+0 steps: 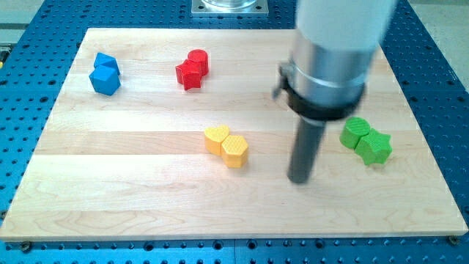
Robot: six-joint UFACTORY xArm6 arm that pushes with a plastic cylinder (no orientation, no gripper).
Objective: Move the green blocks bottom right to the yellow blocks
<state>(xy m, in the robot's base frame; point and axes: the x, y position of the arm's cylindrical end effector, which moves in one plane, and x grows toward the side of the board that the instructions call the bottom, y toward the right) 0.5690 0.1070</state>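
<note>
No writing or containers visible. My tip (300, 178) sits on the wood bench (146, 198), btwn the yellow pair and green pair, touching neither. No gripper here, just a rod, holding nothing. Green cylinder (356, 133) & green star (375, 147) touch, view's right. Yellow heart-ish block (216, 138) & yellow hexagon (234, 150) touch, centre. Red pair (193, 69), blue pair (105, 73) up top. Blue perforated base (22, 66) around.

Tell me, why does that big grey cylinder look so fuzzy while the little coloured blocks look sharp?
In the camera view, the grey arm body sits nearest the lens, so it is soft and blurred, as is my tip; the yellow blocks and the green blocks on the wooden board are crisp. Light is even, shadows short and faint, with no strong glare.
</note>
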